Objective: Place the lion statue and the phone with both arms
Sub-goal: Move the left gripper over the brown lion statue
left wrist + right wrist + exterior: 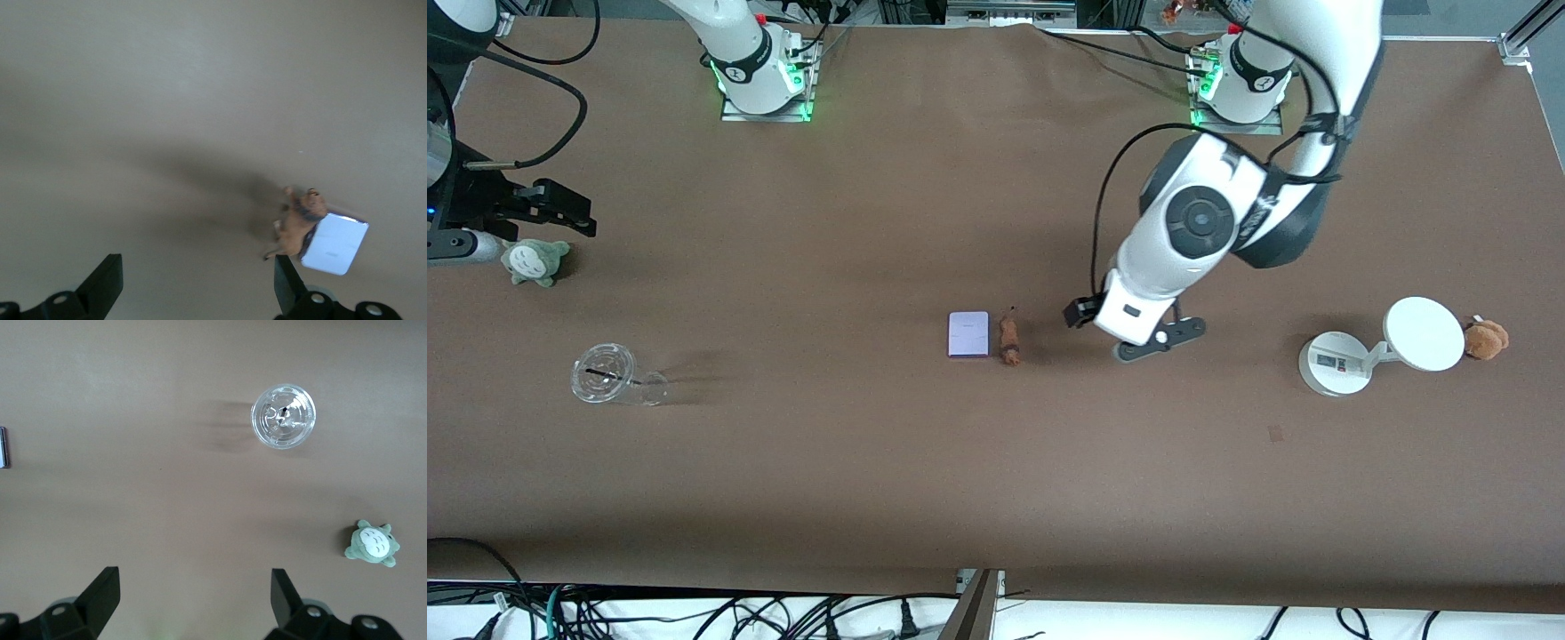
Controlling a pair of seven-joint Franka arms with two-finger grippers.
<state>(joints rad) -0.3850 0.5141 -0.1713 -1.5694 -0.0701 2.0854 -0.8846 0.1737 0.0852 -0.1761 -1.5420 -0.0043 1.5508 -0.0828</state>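
The phone point(968, 334), a flat pale lavender rectangle, lies mid-table. The lion statue point(1009, 340), a tiny orange-brown figurine, lies right beside it on the side toward the left arm's end. My left gripper point(1134, 340) hangs open and empty over bare table a short way from the lion, toward the left arm's end. The left wrist view shows the lion point(298, 227) against the phone point(333, 243), just off one fingertip of the left gripper point(198, 287). My right gripper point(559, 209) is open and empty over the right arm's end of the table; its wrist view point(193, 597) shows only bare table between the fingers.
A clear plastic cup point(605, 373) and a green plush toy point(535, 262) lie at the right arm's end. A white round-based stand with a disc point(1383, 347) and a brown plush toy point(1485, 340) sit at the left arm's end.
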